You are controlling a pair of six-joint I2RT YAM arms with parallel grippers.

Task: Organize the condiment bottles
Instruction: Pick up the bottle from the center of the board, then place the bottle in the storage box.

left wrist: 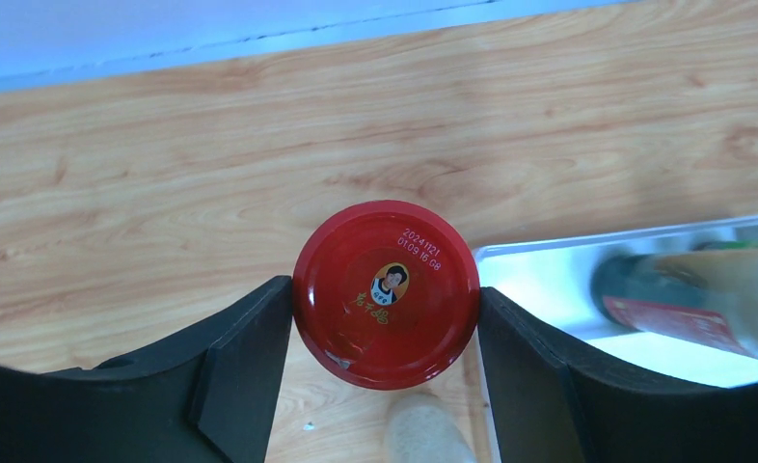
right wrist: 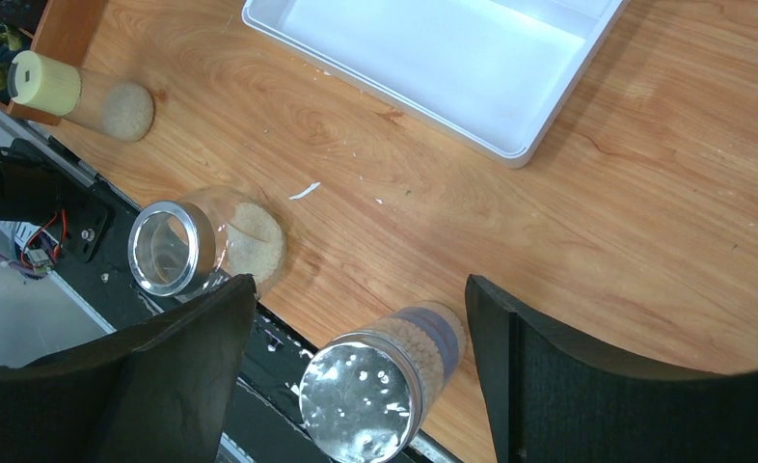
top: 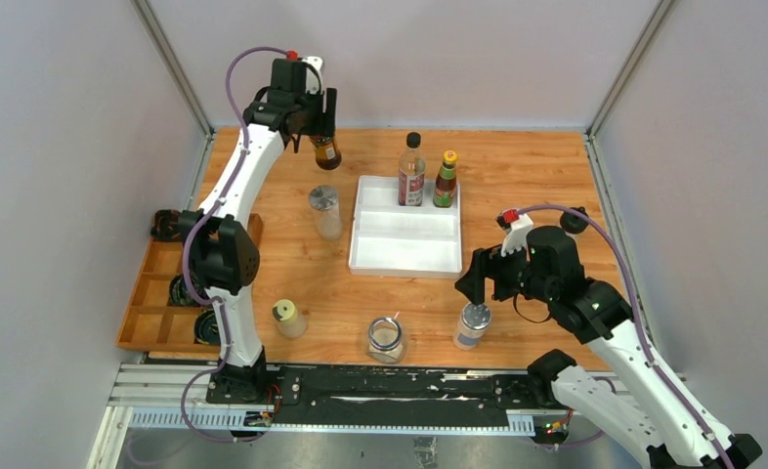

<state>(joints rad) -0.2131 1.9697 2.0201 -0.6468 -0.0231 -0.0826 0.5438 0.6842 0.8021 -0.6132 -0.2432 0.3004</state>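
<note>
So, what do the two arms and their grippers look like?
Both arms have white links with black joints. A purple cable runs along the left arm and the right arm, with a red tip near each wrist. The left gripper and right gripper have broad black fingers.

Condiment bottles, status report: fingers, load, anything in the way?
Left fingers shut on red-capped jar. Right fingers open over silver-capped bottle, no contact. Silver-rimmed jar close alongside. Two bottles in white tray.

Overhead view faces down from behind; both close wrist views share the tray (top: 405, 249).
</note>
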